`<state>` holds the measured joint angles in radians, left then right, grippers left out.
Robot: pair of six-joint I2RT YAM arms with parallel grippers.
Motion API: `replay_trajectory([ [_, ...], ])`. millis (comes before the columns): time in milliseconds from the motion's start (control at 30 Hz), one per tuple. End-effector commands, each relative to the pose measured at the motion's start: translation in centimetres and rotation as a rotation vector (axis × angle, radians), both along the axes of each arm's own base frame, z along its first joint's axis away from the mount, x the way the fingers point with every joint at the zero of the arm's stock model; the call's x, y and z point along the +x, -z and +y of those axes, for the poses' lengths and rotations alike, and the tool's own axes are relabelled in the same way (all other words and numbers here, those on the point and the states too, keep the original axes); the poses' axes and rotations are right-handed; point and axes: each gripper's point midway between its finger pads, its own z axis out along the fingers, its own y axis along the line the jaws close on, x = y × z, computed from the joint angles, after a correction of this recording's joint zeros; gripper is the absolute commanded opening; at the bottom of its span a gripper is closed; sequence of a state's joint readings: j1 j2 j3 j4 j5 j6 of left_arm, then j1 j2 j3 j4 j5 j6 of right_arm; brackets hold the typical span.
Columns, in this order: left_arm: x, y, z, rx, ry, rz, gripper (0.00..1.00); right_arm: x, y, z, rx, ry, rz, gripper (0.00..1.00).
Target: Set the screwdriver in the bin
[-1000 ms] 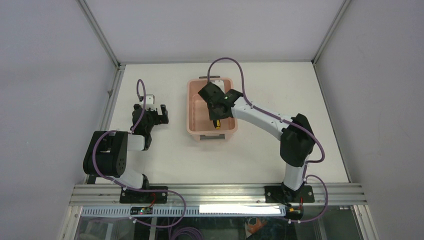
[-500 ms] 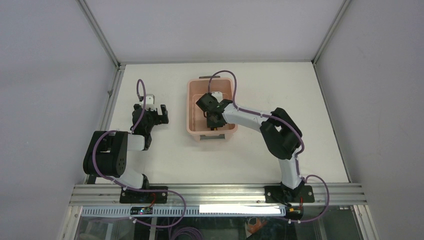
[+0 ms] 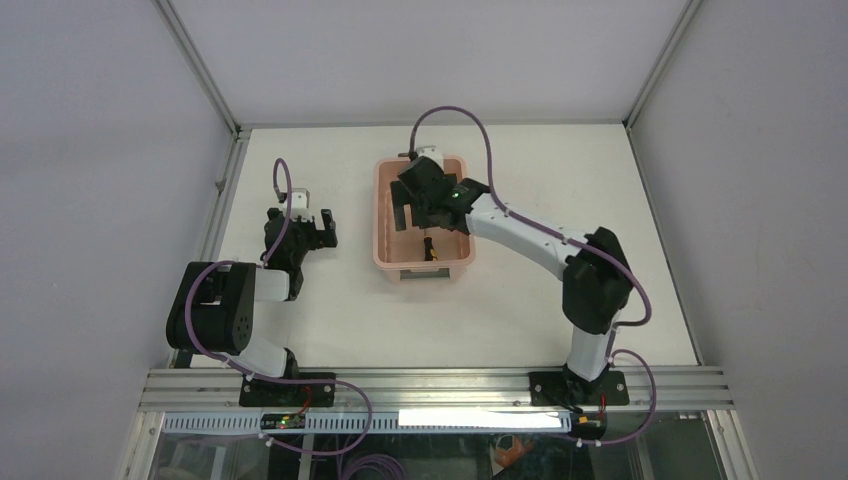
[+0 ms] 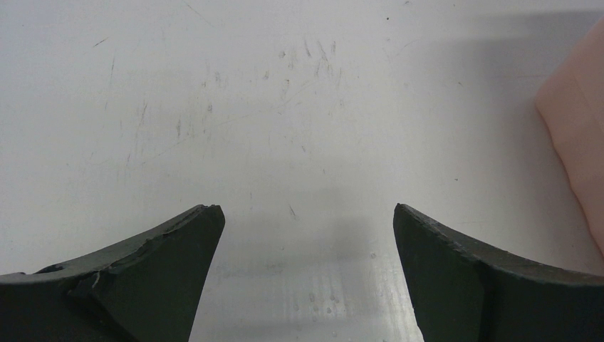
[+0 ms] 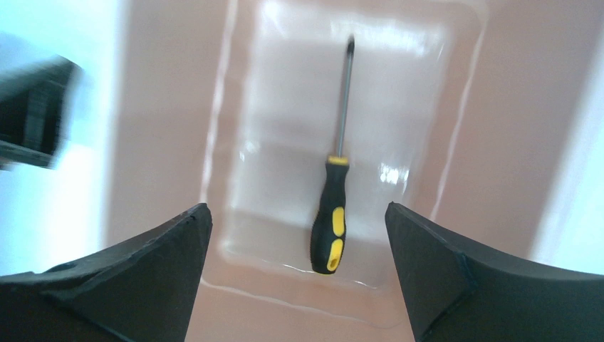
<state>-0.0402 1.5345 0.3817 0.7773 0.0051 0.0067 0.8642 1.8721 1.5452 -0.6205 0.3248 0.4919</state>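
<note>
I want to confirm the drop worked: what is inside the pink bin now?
The screwdriver lies flat on the floor of the bin, untouched by the right gripper, whose jaws stand open above it. Nothing else shows there; the fingers don't cover the floor's near corners.

Right gripper open, right arm outstretched; left gripper open, left arm folded.

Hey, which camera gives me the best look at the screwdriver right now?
The right wrist view: the screwdriver lies on the bin floor, whole from tip to handle. The top external view shows only a sliver of it near the right gripper. The left wrist view misses it.
</note>
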Motion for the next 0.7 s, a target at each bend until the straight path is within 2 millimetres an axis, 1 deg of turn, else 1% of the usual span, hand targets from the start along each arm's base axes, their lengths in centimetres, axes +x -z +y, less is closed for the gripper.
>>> replay_trajectory([
  [0,0.4,-1.7,-0.5,-0.019,0.009,-0.055,0.99,3.2,-12.4,-1.5,0.092,-0.015,-0.265,0.99],
  [67,0.5,-1.7,-0.5,-0.019,0.008,-0.056,0.99,3.9,-14.1,-3.9,0.062,0.023,-0.286,0.99],
  [133,0.5,-1.7,-0.5,-0.019,0.008,-0.056,0.99,4.5,-15.0,-6.8,0.02,0.063,-0.299,0.99],
  [200,0.5,-1.7,-0.5,-0.019,0.009,-0.056,0.99,5.2,-15.2,-10.6,-0.008,0.129,-0.282,0.99],
  [300,0.5,-1.7,-0.5,-0.019,0.008,-0.057,0.99,5.6,-15.0,-16.9,-0.024,0.243,-0.233,0.99],
  [333,0.5,-1.7,-0.5,-0.019,0.008,-0.055,0.99,5.7,-15.5,-19.1,-0.033,0.287,-0.25,0.99],
  [367,0.5,-1.7,-0.5,-0.019,0.008,-0.055,0.99,5.6,-15.6,-21.1,-0.05,0.322,-0.258,0.99],
  [400,0.5,-1.7,-0.5,-0.019,0.007,-0.055,0.99,5.7,-15.8,-23.7,-0.062,0.385,-0.264,0.99],
  [467,0.4,-1.7,-0.5,-0.019,0.009,-0.055,0.99,5.3,-16.0,-26.8,-0.053,0.46,-0.263,0.99],
  [533,0.5,-1.7,-0.5,-0.019,0.008,-0.055,0.99,4.9,-16.1,-30.6,-0.041,0.559,-0.253,0.99],
  [600,0.5,-1.7,-0.5,-0.019,0.008,-0.056,0.99,4.2,-16.1,-33.1,-0.05,0.625,-0.249,0.99],
  [667,0.4,-1.7,-0.5,-0.019,0.008,-0.055,0.99,3.7,-16.1,-34.6,-0.052,0.666,-0.252,0.99],
])
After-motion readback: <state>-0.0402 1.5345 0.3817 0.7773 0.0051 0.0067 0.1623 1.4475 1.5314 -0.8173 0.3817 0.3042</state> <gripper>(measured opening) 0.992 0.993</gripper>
